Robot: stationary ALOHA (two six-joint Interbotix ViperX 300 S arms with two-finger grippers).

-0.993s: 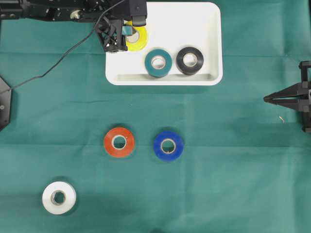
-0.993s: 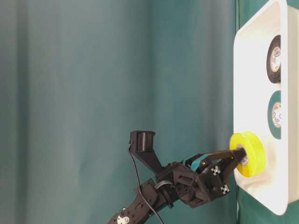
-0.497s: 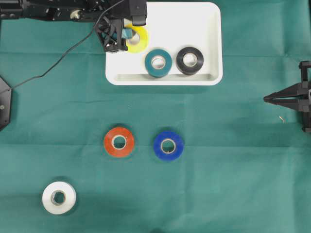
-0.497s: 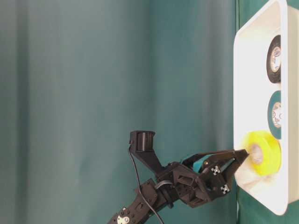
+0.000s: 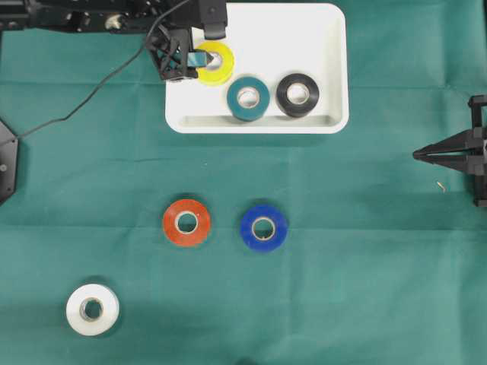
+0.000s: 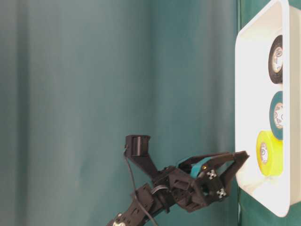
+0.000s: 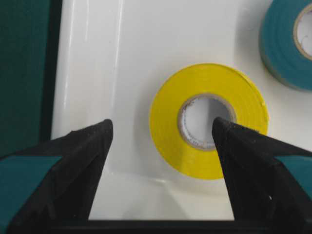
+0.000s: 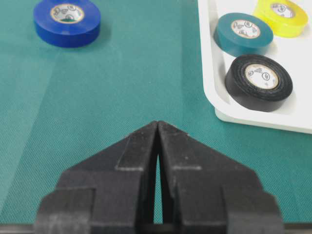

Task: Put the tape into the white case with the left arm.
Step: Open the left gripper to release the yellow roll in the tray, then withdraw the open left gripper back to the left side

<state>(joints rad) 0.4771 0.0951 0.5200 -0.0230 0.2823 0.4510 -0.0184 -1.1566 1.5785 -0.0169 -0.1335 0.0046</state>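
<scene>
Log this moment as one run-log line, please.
left gripper: open over yellow tape | yellow tape: flat in white case beside teal tape | right gripper: shut, idle

4 views: overhead looks straight down on the whole table; table-level sits low and is rotated sideways (tabletop reads vertical at right). Left wrist camera looks close into the white case; right wrist looks low across the cloth; all 4 share that case.

A robot lab: green cloth backdrop and tabletop, fixed arms.
</scene>
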